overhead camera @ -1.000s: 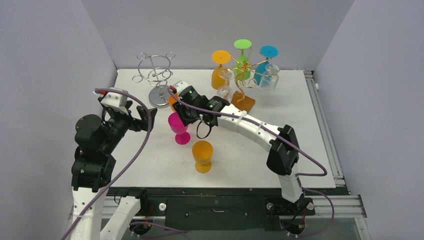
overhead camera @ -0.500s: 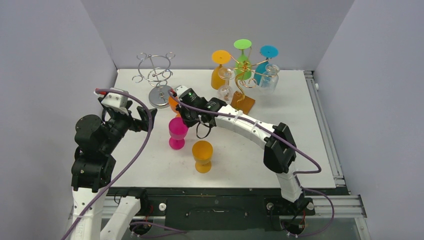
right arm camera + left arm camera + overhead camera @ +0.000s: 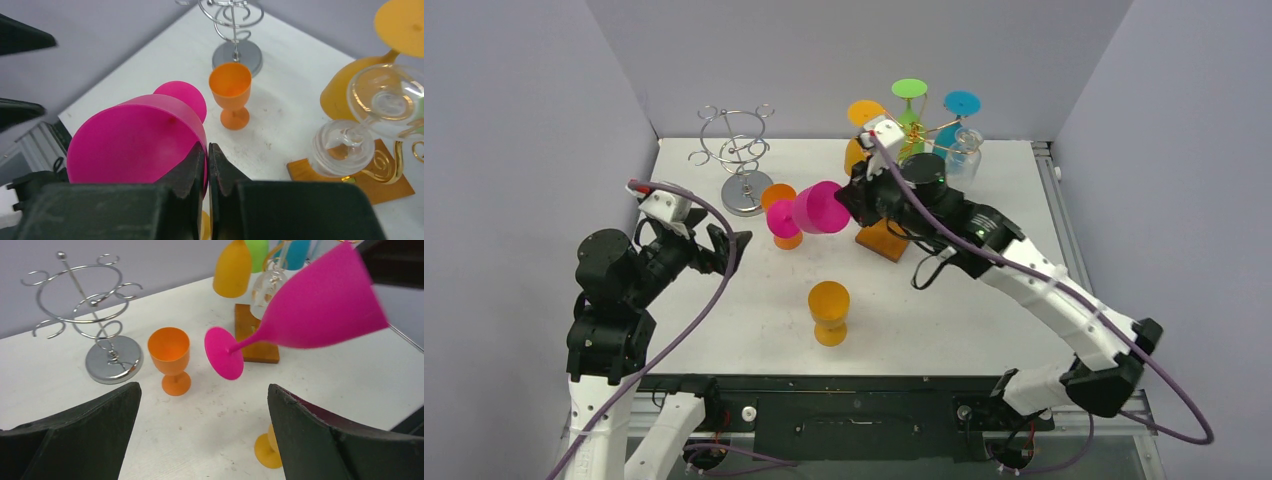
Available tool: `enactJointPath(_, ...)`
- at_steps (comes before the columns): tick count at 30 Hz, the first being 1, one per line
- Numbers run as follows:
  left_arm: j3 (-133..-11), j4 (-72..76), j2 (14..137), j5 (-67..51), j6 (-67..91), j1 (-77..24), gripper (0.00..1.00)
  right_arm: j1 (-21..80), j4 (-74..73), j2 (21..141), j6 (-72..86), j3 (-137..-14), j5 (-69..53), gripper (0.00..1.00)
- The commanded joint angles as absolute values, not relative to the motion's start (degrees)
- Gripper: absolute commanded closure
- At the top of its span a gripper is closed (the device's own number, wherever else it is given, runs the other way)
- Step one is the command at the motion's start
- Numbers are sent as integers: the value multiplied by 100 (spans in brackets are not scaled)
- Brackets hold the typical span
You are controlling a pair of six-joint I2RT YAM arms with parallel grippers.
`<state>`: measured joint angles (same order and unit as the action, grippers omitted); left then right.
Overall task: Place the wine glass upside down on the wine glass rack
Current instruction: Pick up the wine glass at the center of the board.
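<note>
The white surface (image 3: 984,300) carries two racks: a gilt rack (image 3: 879,243) at the back, already hung with glasses, and a bare chrome rack (image 3: 742,160) to its left. The magenta wine glass (image 3: 819,208) hangs in the air between them, tipped on its side, foot toward the chrome rack. The right gripper (image 3: 207,148) has its fingers pinched shut on the bowl's rim wall; the left gripper (image 3: 202,387) stands wide open, empty. The glass looks like light, stiff, smooth plastic; a rim pinch may let it swivel, so the stem seems the surer hold
</note>
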<state>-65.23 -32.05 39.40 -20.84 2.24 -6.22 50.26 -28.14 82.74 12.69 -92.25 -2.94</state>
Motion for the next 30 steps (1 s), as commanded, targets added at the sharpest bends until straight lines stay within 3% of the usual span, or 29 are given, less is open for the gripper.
enactJointPath(1, -6674, -3405, 3915, -3373, 80, -588, 4, 5070, -1928, 7574, 1166, -8704, -506, 100)
enactJointPath(14, -6628, -3330, 4405, -4045, 447, -589, 1, 5574, -1337, 7023, 1097, -8452, -637, 100)
enactJointPath(17, -6624, -3339, 4508, -4121, 412, -588, 17, 5691, -1286, 6987, 1052, -8435, -545, 100)
enactJointPath(23, -6609, -3286, 4588, -4297, 478, -589, 36, 5898, -1244, 6895, 914, -8350, -351, 100)
enactJointPath(27, -6645, -3239, 4650, -4528, 483, -588, 78, 6062, -1105, 6743, 763, -8159, -106, 100)
enactJointPath(30, -6727, -3192, 4712, -4608, 475, -589, 96, 6139, -1069, 6676, 688, -8093, -20, 100)
